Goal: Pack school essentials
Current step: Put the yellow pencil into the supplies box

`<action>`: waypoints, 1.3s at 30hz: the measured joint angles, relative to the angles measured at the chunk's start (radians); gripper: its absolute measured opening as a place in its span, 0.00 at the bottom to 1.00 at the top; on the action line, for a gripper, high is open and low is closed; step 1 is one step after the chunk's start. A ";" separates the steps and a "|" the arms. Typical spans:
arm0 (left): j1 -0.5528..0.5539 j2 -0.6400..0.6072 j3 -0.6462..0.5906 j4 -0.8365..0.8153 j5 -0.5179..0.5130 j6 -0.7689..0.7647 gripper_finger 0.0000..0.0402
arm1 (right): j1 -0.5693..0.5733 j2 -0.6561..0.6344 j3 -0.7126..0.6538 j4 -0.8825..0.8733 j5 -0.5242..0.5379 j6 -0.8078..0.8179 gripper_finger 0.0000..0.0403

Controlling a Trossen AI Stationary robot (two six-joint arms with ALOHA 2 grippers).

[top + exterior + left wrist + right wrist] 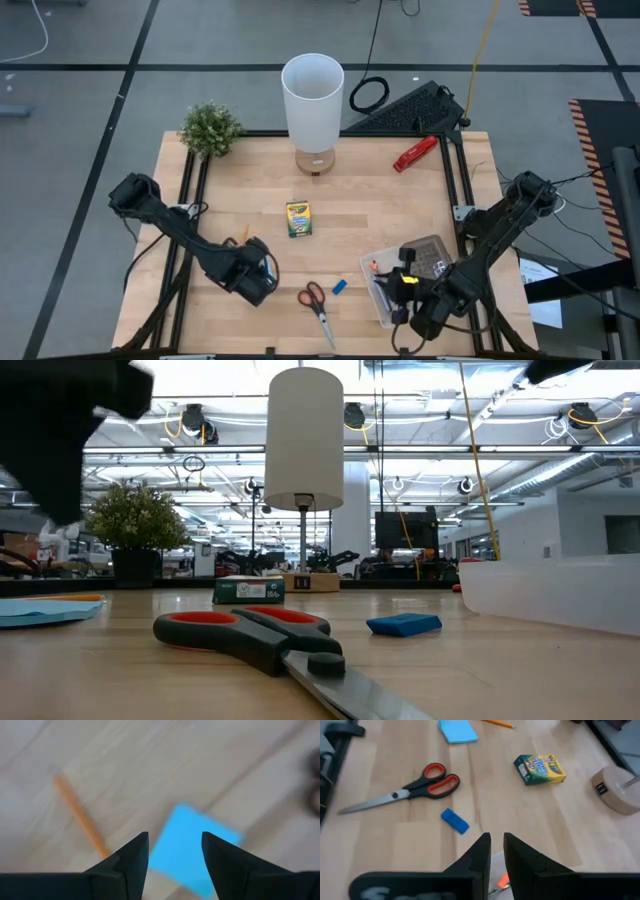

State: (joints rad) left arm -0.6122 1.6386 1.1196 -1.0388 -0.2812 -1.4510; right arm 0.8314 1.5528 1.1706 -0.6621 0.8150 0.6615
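A blue sticky-note pad (192, 850) lies flat on the wooden table beside an orange pencil (80, 817). My left gripper (175, 837) hangs open just above the pad, clear of it, near the table's front left (258, 282). The crayon box (298, 218) lies mid-table. The red-handled scissors (315, 300) and a small blue eraser (339, 286) lie near the front edge. My right gripper (496, 836) hovers over a clear container (425, 250) at the front right. Only a narrow gap shows between its fingers.
A white lamp (312, 100) on a wooden base stands at the far middle, with a small green plant (210, 128) at the far left corner. A red tool (414, 154) lies at the far right. An orange item (373, 265) lies in the container.
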 joint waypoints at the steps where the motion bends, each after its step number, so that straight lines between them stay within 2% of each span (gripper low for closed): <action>1: -0.003 0.000 -0.011 -0.020 0.016 -0.035 0.46 | -0.011 0.000 0.000 0.000 0.000 -0.018 0.11; 9: -0.030 0.000 -0.073 -0.124 0.114 -0.212 0.46 | -0.091 0.000 0.000 0.002 -0.022 -0.090 0.11; 14: -0.040 0.000 -0.125 -0.089 0.198 -0.249 0.46 | -0.116 0.000 0.000 0.021 -0.110 -0.121 0.11; 17: -0.040 0.000 -0.155 -0.025 0.202 -0.244 0.46 | -0.119 0.000 0.000 0.043 -0.136 -0.137 0.11; 27: -0.036 0.000 -0.221 0.053 0.204 -0.245 0.46 | -0.116 0.000 0.000 0.068 -0.140 -0.152 0.11; 30: -0.036 -0.001 -0.240 0.088 0.238 -0.253 0.46 | -0.116 0.000 0.000 0.068 -0.141 -0.152 0.11; 34: -0.036 -0.004 -0.269 0.154 0.259 -0.243 0.40 | -0.116 0.000 0.000 0.069 -0.185 -0.151 0.11; 39: -0.036 -0.006 -0.287 0.185 0.258 -0.234 0.25 | -0.116 0.000 0.000 0.072 -0.192 -0.151 0.11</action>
State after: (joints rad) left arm -0.6487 1.6321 0.8328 -0.8536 -0.0235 -1.6850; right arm 0.7151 1.5528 1.1706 -0.5898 0.6228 0.5103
